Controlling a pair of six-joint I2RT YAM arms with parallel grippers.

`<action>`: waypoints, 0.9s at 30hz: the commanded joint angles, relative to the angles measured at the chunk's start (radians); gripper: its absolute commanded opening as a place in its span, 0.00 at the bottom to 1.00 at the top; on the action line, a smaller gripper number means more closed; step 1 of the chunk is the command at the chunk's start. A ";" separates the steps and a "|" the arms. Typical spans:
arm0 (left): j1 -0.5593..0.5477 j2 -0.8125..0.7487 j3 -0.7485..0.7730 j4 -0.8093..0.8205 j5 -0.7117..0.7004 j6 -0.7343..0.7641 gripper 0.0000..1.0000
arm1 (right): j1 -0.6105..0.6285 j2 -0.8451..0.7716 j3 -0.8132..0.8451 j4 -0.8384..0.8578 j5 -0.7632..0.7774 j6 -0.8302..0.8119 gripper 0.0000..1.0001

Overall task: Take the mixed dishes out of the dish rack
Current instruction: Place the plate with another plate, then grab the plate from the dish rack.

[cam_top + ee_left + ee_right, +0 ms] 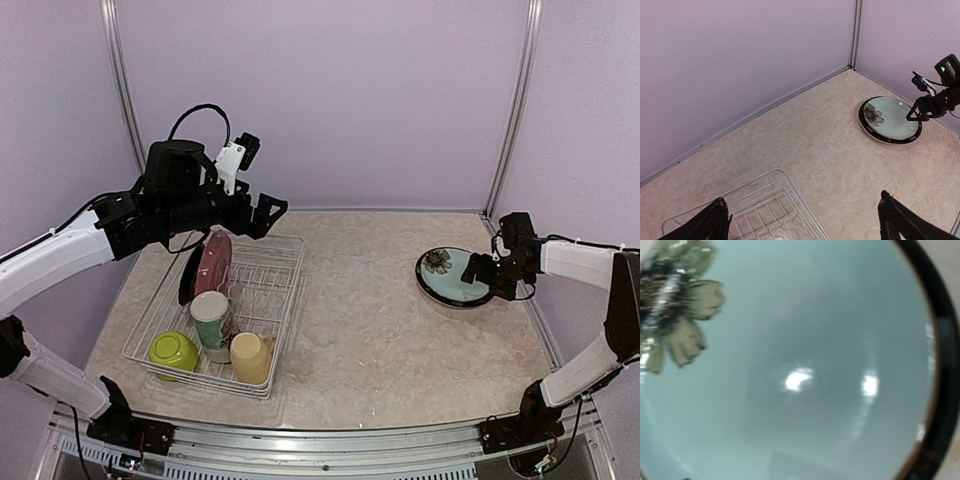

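The white wire dish rack (287, 300) stands at the left. It holds an upright dark red plate (213, 262), a black plate (188, 272) behind it, a lime-green bowl (173, 352), a white floral mug (211, 318) and a pale yellow mug (250, 357). My left gripper (264, 213) hovers open and empty above the rack's far end; its wrist view (804, 200) shows the rack's corner (765, 200). A pale green plate with a flower and a black rim (445, 270) (890, 117) lies flat at the right. My right gripper (480, 272) (917, 115) is over its right rim, fingers spread. The plate (790, 365) fills the right wrist view.
Purple walls with metal posts (507, 110) close off the back and sides. Bare beige tabletop (360, 310) lies between the rack and the green plate. The rack sits close to the left wall and the table's front edge.
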 commanded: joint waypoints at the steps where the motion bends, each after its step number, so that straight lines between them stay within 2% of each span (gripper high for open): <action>1: -0.002 0.040 0.072 -0.053 -0.092 -0.048 0.99 | 0.042 -0.025 0.054 -0.024 0.046 -0.018 0.92; 5: 0.021 0.112 0.191 -0.208 -0.164 -0.179 0.99 | 0.074 -0.031 0.072 -0.047 0.066 -0.019 0.93; 9: 0.070 0.177 0.310 -0.361 -0.107 -0.299 0.99 | 0.102 -0.021 0.092 -0.056 0.063 -0.015 0.93; 13: 0.115 0.194 0.375 -0.453 -0.044 -0.326 0.99 | 0.140 -0.003 0.107 -0.054 0.060 -0.006 0.93; 17: 0.254 0.169 0.306 -0.482 0.203 -0.450 0.99 | 0.185 0.019 0.131 -0.066 0.076 0.003 0.93; 22: 0.322 0.109 0.175 -0.445 0.172 -0.410 0.99 | 0.214 0.038 0.151 -0.072 0.077 0.013 0.93; 27: 0.374 0.163 0.223 -0.525 0.231 -0.366 0.96 | 0.240 0.075 0.193 -0.085 0.107 0.019 0.93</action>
